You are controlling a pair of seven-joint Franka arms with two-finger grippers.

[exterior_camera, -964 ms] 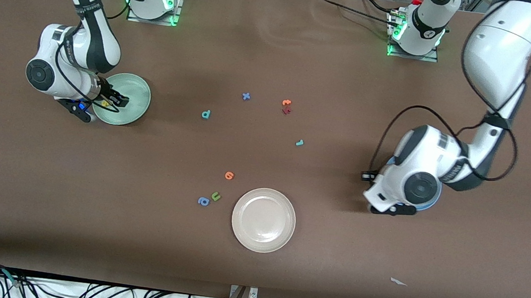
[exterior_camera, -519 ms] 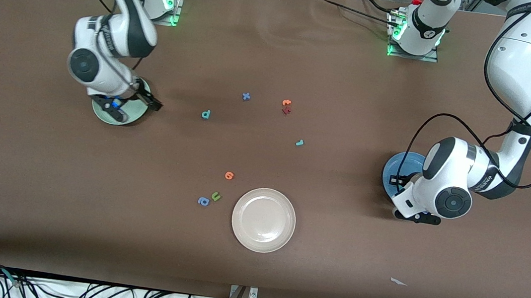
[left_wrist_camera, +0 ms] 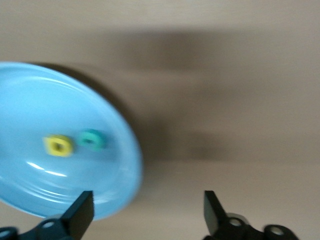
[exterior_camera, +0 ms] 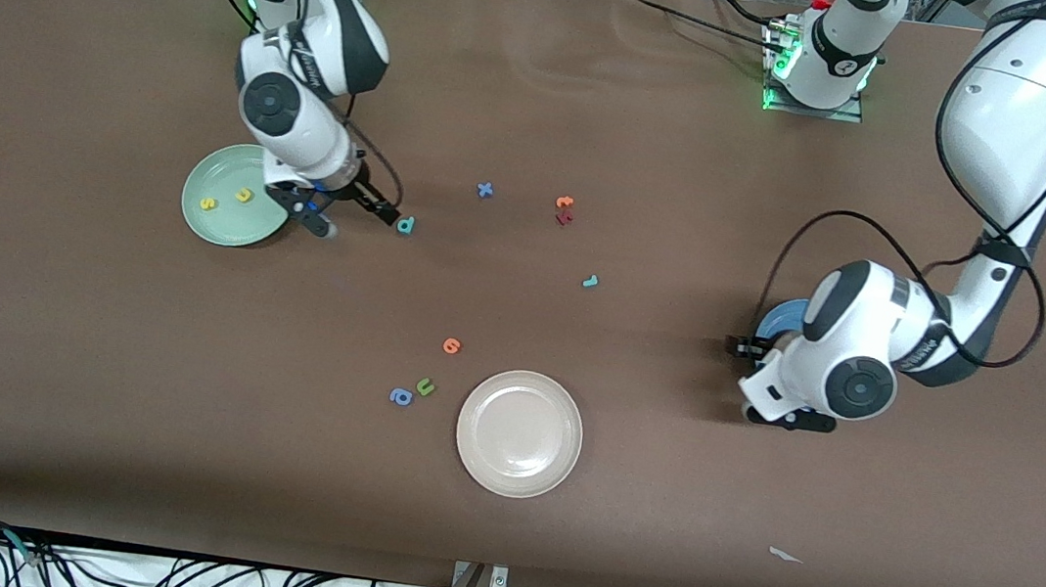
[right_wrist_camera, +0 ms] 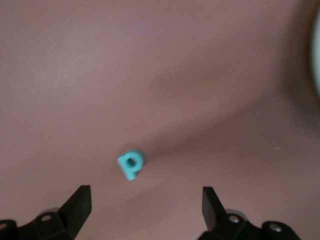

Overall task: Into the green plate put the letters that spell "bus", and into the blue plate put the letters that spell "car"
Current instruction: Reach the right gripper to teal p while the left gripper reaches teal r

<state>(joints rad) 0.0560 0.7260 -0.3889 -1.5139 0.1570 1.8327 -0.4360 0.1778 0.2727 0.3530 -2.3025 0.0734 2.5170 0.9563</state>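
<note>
Low in the middle of the front view sits a cream plate (exterior_camera: 519, 434), with a blue a (exterior_camera: 400, 397) and an olive u (exterior_camera: 425, 386) just beside it. Higher, toward the left arm's end, the left gripper (left_wrist_camera: 147, 215) hangs over the rim of the blue plate (left_wrist_camera: 30, 200), jaws spread wide and empty. A yellow a (left_wrist_camera: 58, 145) and a teal c (left_wrist_camera: 93, 139) lie in that plate. At mid-frame the teal r (exterior_camera: 590, 282) rests on the table. Farther up, the right gripper (right_wrist_camera: 145, 207), jaws also wide and empty, hovers over the teal b (right_wrist_camera: 130, 163). Nearby the green plate (exterior_camera: 222, 215) holds the yellow s (exterior_camera: 208, 204) and yellow u (exterior_camera: 244, 195).
</note>
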